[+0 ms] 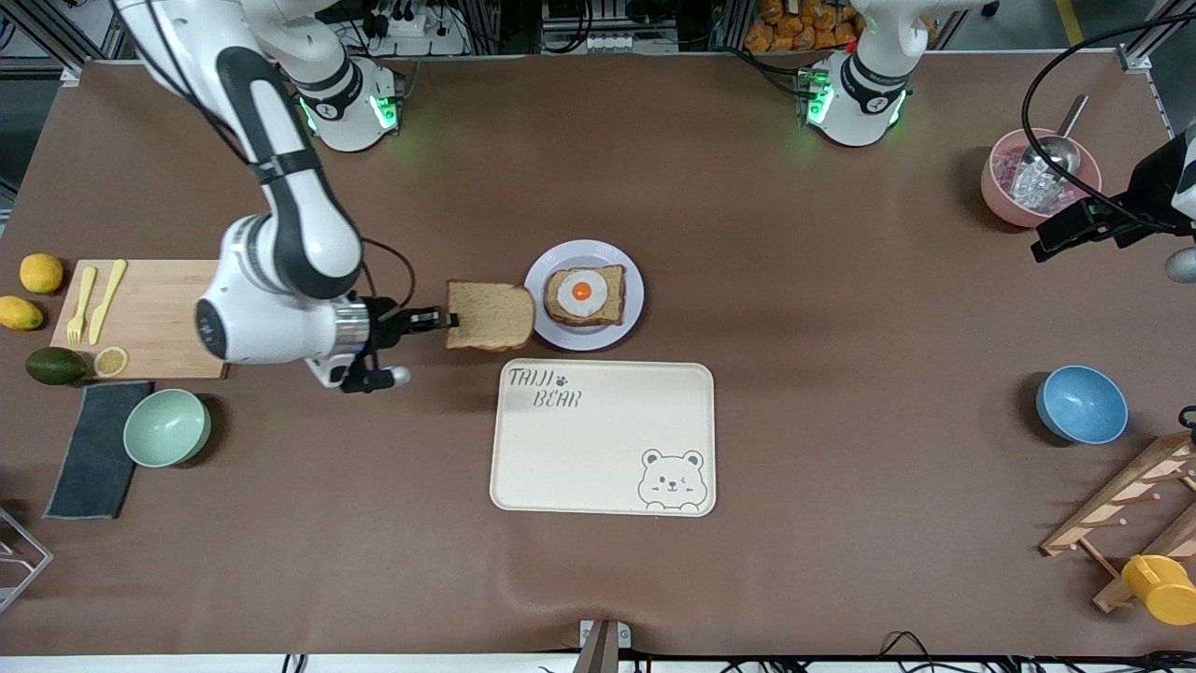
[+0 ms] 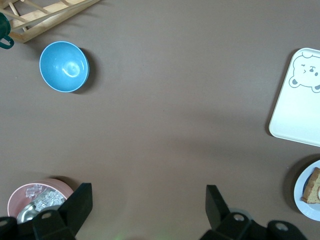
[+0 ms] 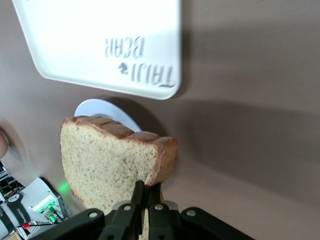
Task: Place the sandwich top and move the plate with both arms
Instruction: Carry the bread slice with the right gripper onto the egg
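Tray [image 1: 603, 437] reads "TAIJI BEAR" w/ a paw print, plus a winking bear face in one corner; no other legible text. My right gripper [image 1: 447, 320] is clamped tight on the sandwich top [image 1: 489, 316], fingers pinching its straight edge, nearly closed on the thin crust. Slice is plain light-brown wholemeal, darker crust, held up in the air roughly level, over the table just beside the plate [image 1: 584, 295] on the right arm's side, its rounded edge overlapping the plate rim in front view. Long axis runs from my fingers toward the plate, rounded edge leading. Plate is pale lavender-white, round, w/ a bread slice bearing a fried egg [image 1: 584, 293] on it; it sits just farther from the front camera than the tray. My left gripper [image 2: 145, 210] hangs wide open, holding nothing, over bare table near the pink bowl [image 1: 1039, 178] of ice; that arm waits.
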{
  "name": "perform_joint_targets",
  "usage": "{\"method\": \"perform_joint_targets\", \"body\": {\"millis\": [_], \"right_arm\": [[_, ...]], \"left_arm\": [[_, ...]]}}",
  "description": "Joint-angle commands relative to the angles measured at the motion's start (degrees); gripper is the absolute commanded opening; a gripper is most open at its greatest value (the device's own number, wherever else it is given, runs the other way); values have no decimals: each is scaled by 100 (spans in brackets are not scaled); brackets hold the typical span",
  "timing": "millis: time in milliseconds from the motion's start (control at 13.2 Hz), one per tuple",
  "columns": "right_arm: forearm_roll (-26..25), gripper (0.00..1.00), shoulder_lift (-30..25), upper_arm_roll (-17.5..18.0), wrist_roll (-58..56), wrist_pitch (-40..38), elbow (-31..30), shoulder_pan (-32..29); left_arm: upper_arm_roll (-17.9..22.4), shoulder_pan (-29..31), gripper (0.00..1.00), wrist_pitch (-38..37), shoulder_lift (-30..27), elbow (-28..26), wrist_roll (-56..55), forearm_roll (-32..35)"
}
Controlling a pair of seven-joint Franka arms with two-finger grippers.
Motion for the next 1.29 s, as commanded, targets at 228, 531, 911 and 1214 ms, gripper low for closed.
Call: {"method": "perform_joint_targets", "body": {"millis": [228, 531, 911, 1214], "right_arm": [[673, 0, -227, -77, 86, 922, -571, 1068], [974, 0, -227, -69, 156, 1573, -879, 1553], [1202, 0, -69, -69, 174, 2048, -924, 1887], [1360, 0, 80, -69, 244, 2303, -923, 2098]], "left_arm": [[-27, 85, 100, -114, -145, -43, 61, 13], [-27, 93, 100, -106, -136, -43, 61, 13], [-27, 85, 100, -106, -136, -52, 53, 13], [-27, 85, 100, -106, -128, -52, 53, 13]]}}
